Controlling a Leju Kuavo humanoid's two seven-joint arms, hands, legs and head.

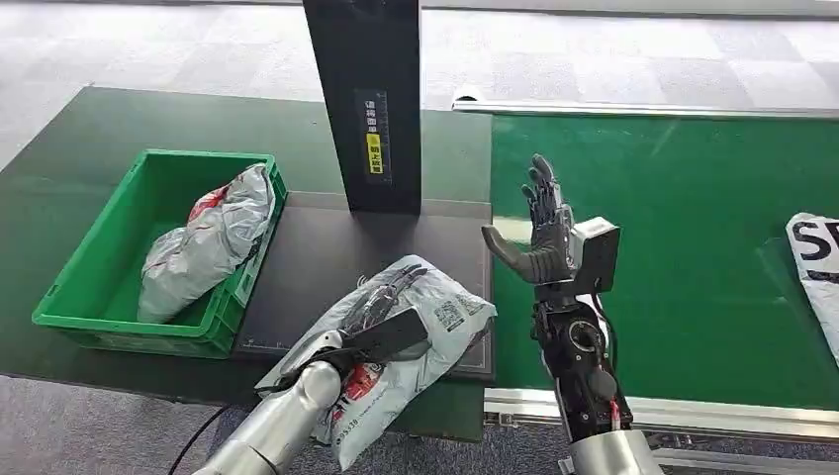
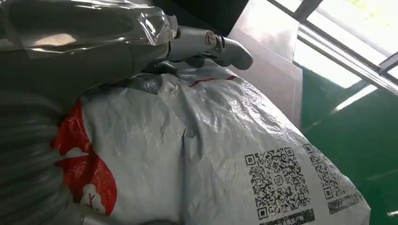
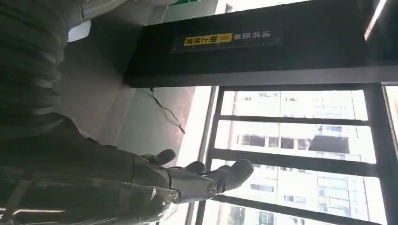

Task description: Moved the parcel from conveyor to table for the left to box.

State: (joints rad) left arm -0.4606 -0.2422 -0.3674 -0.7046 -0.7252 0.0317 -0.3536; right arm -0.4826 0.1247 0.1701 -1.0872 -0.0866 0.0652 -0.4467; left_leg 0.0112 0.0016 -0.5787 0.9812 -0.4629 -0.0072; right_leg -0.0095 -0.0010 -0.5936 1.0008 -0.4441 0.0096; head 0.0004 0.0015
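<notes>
We read little here. The black post [image 1: 363, 99] carries a dark label [image 1: 373, 134] with a yellow strip of Chinese characters — too small to make out. The parcel [image 2: 225, 154] bears QR codes [image 2: 277, 180], one with "SF" at its centre. Another bag [image 1: 816, 267] on the conveyor [image 1: 673, 218] shows large black "S" — the rest is cut off.

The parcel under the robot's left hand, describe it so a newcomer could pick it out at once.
Start at the tall black post on the dark table; on the mat in front of it lies the grey parcel, under the left hand. Unlike the parcel in the green bin, it lies outside the bin, printed codes facing up.
</notes>
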